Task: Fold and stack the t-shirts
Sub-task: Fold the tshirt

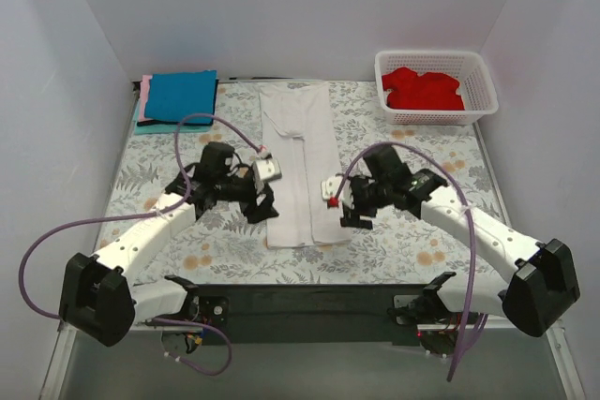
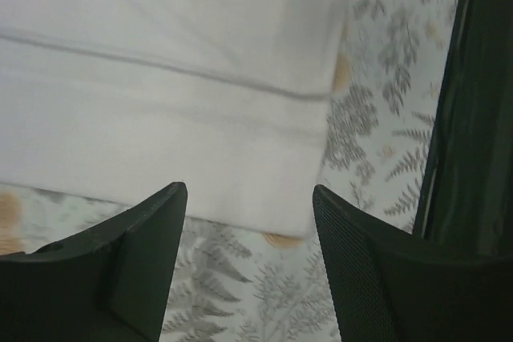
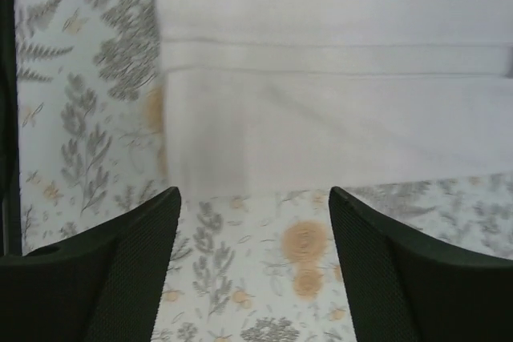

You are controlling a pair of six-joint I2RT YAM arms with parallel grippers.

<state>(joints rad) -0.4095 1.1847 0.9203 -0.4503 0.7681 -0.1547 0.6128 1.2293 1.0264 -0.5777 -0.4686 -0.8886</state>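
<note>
Left hand: the black two-finger left hand [image 2: 248, 198] is spread wide and holds nothing. Its fingers [image 2: 148, 262] point at the left long edge of the shirt, close to its near corner. The tips do not touch the fabric.
Right hand: the black two-finger right hand [image 3: 254, 198] is likewise spread wide and empty. Its fingers [image 3: 385, 270] face the shirt's right long edge, close to the other near corner. There is no contact here either.
White t-shirt: the plain white t-shirt [image 1: 298, 161] of soft cloth is folded into a long narrow strip. It lies flat down the middle of the desk [image 1: 422, 250], and a lengthwise fold line shows on it. Its near end sits between the two hands.
Blue t-shirt: the folded blue t-shirt [image 1: 181, 96] lies at the far left corner, well apart from the hands.
Pink t-shirt: the pink t-shirt [image 1: 144, 98] lies under the blue one, and only a thin strip shows along its left side.
Red t-shirt: the crumpled red t-shirt [image 1: 424, 89] sits inside the white plastic lattice basket [image 1: 480, 81] at the far right corner.
Cover: a floral-patterned cloth [image 1: 150, 185] with grey leaves and orange blooms covers the desk under the white strip.
Cables: a purple cable [image 1: 37, 250] loops out from each arm.
</note>
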